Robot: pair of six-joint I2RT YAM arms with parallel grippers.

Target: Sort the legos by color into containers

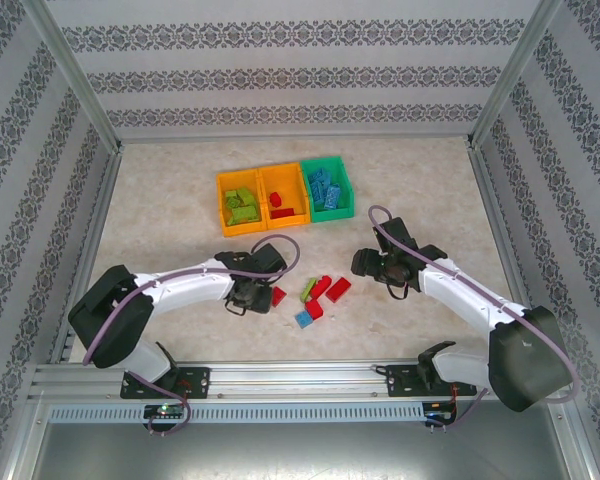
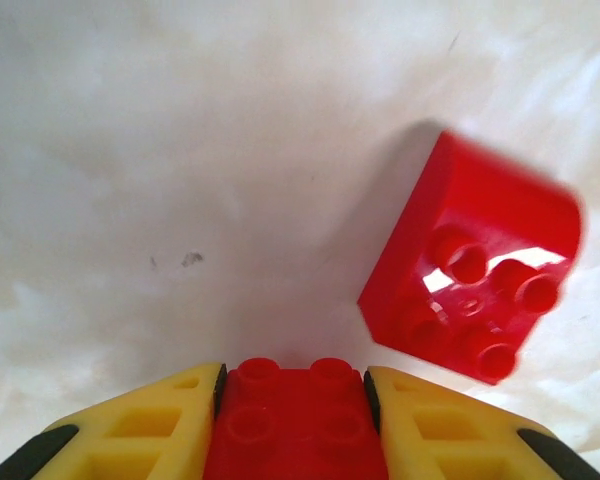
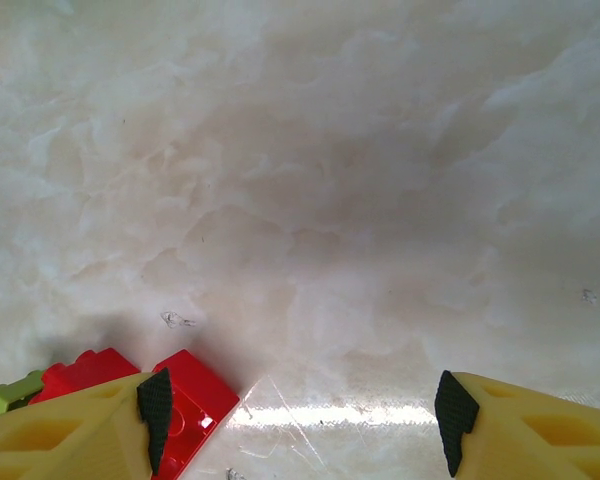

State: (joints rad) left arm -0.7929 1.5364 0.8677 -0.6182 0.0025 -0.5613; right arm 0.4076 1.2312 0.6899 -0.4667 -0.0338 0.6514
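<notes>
The left fingers [image 2: 150, 430] are closed narrow on a red brick [image 2: 295, 425], one yellow finger against each side. This keeps the studs up and the brick cannot turn. I cannot tell whether it is already off the table [image 2: 180, 150]. A second red brick [image 2: 475, 290] lies free just beside it on the right, turned at an angle. The right fingers [image 3: 540, 425] stand wide with nothing between them, near the loose bricks [image 1: 337, 290] in the near middle, probably ready for the next piece. At the far side the three bins [image 1: 260, 172] stand in a row. The left orange one holds lime pieces, the next orange one holds red and the green one holds blue, so the held brick belongs, I judge, in the middle bin [image 1: 283, 225].
</notes>
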